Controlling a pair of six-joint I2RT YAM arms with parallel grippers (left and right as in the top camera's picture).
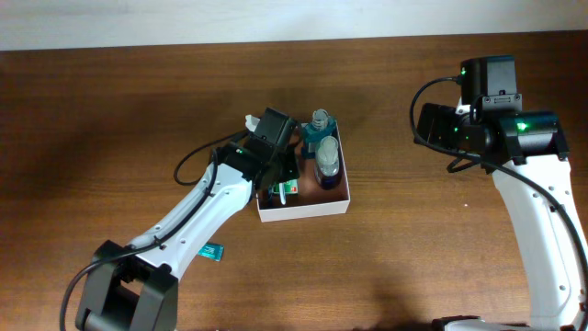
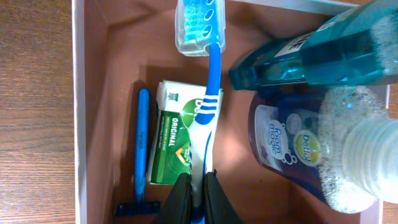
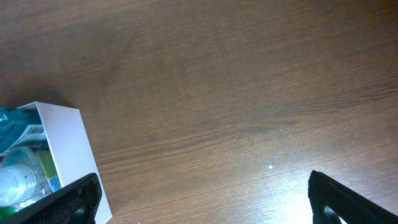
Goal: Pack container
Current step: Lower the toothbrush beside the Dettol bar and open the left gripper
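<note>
Inside the container point(image 2: 76, 93), the left wrist view shows the left gripper point(image 2: 198, 185), its fingers pinched on a blue toothbrush point(image 2: 211, 81) over a green packet point(image 2: 171, 149). Alongside are a razor point(image 2: 142, 149), a spray bottle point(image 2: 317, 56) and a Dettol bottle point(image 2: 292, 149). Overhead, the container sits mid-table point(image 1: 110, 110). The right gripper point(image 3: 204, 186) has its fingers spread wide, holding nothing.

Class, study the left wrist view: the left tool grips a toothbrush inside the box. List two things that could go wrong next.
1. The toothbrush is held above the green packet, not the container floor; once the left tool lets go it may roll toward the razor.
2. The spray bottle and soap bottle crowd close beside it; the tool opening might nudge them.
</note>
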